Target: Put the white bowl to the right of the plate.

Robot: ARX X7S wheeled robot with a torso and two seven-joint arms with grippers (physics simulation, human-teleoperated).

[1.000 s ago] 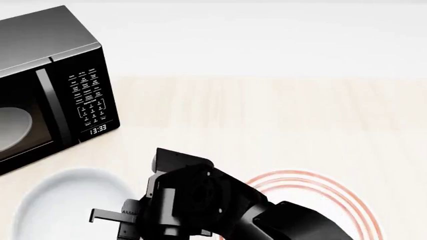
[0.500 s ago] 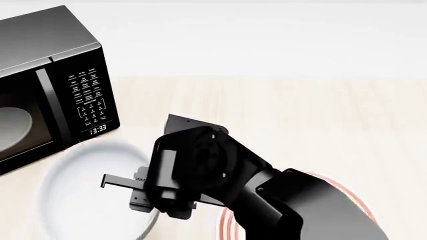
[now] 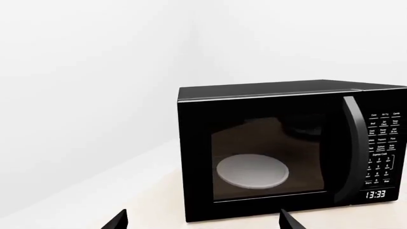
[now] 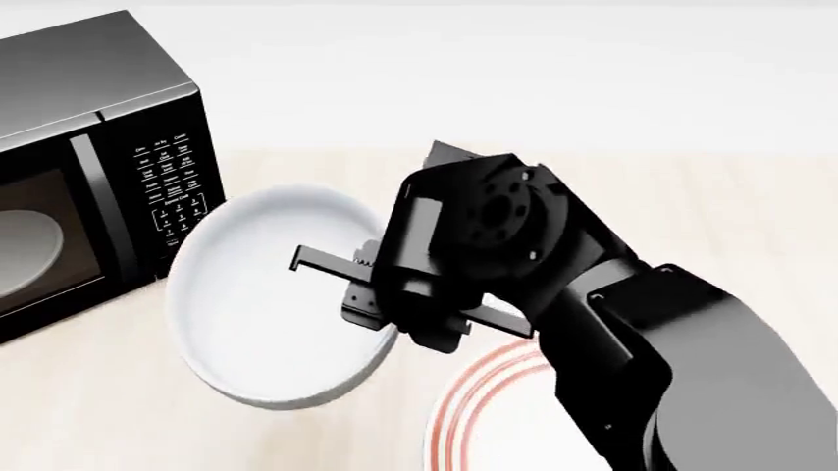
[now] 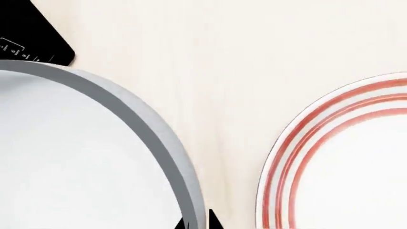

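The white bowl (image 4: 262, 304) hangs above the table, between the microwave and the plate (image 4: 478, 417). It also fills one side of the right wrist view (image 5: 76, 157). My right gripper (image 4: 377, 299) is shut on the bowl's right rim; its fingertips (image 5: 198, 223) pinch the thick wall. The red-ringed plate (image 5: 343, 162) lies flat on the table, to the right of and below the bowl, partly hidden by my right arm. My left gripper (image 3: 203, 223) is open and empty, with only its two tips showing, facing the microwave.
A black microwave (image 4: 92, 167) stands at the back left with its door shut and a pale dish (image 3: 252, 171) inside; it also shows in the left wrist view (image 3: 279, 148). The light wooden table (image 4: 681, 216) runs back to a white wall.
My right gripper has lifted the bowl off the table and carried it up and to the right, from the near left corner towards the middle. The plate has not moved.
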